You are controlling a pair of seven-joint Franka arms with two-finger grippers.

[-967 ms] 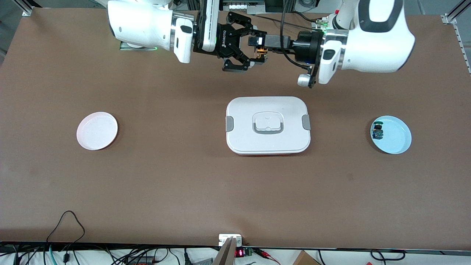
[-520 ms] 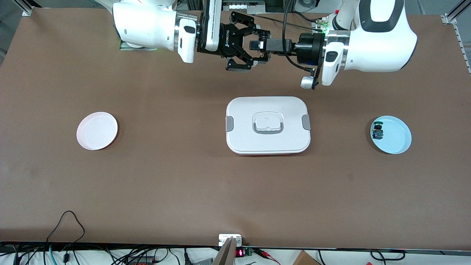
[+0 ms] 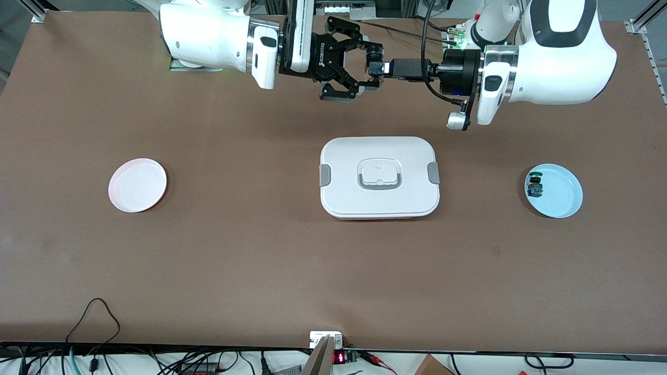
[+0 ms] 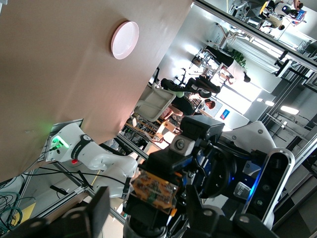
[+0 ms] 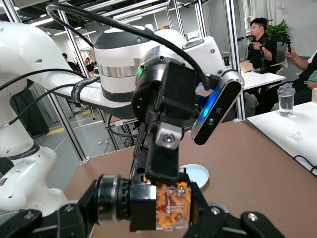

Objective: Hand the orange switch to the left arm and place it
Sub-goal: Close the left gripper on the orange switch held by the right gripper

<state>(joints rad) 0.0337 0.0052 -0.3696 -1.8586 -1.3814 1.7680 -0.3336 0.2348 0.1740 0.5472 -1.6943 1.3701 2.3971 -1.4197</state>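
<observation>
Handover, mid-air, over bare table toward the robots' bases, clear of the box (image 3: pixel 379 177). Your right gripper (image 3: pixel 359 67) is clamped on the orange switch (image 5: pixel 171 206). Left gripper (image 3: pixel 376 67) meets it head-on; can't tell whether its fingers grip. Keeping high avoids the lid.

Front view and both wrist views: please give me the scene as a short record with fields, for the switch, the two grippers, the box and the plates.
orange switch: in the air between the two grippers, held by the right gripper
right gripper: shut on the orange switch
left gripper: at the switch, drawn back
box: lid on, mid-table, nearer the front camera than the grippers
pink plate: toward the right arm's end
blue plate: toward the left arm's end, holds the green-capped switch
</observation>
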